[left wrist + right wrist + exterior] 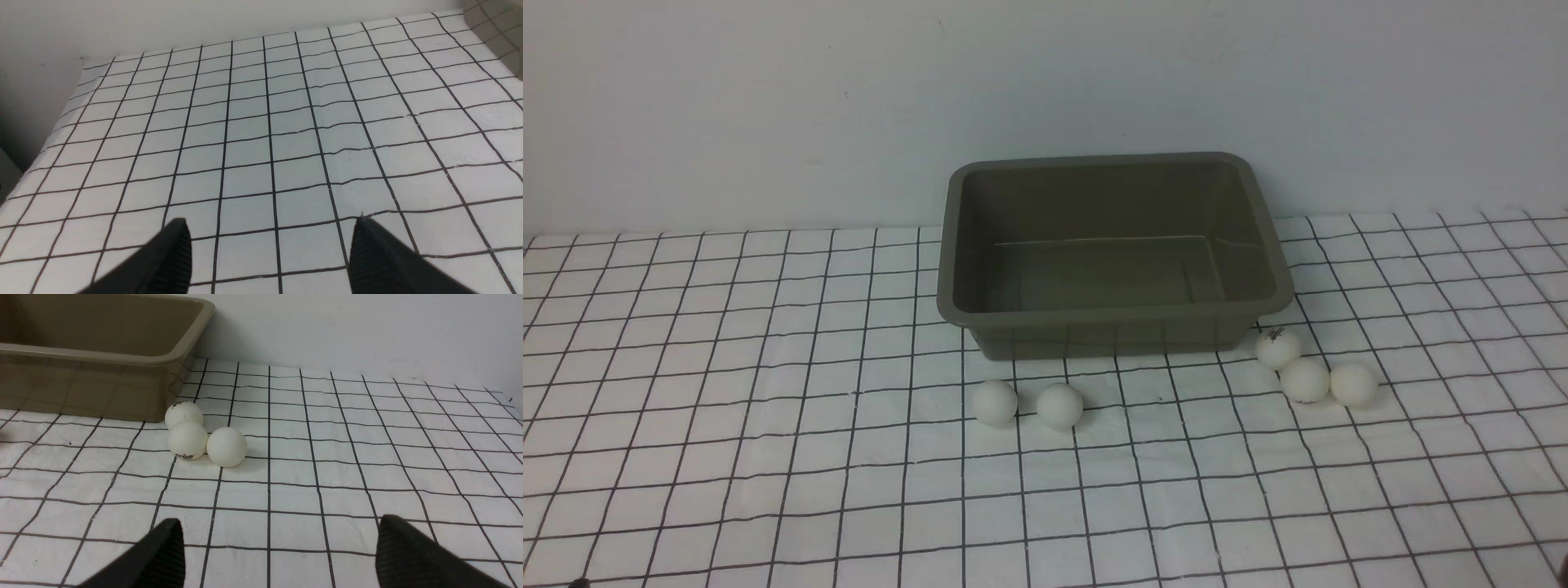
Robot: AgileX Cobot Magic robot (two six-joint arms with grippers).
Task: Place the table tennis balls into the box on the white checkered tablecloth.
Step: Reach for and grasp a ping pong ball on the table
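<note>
front: five balls | right wrist: three | left wrist: box corner, probably

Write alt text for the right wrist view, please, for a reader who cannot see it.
Three white table tennis balls huddle together on the white checkered tablecloth, close beside a corner of the olive-grey box. In the foreground the right gripper stands wide open and empty, short of the balls.

Plain robot-lab test setup, white checkered tablecloth covering the bench, bare white wall at the far edge, olive-grey box and loose table tennis balls, black robot fingers over the cloth.
</note>
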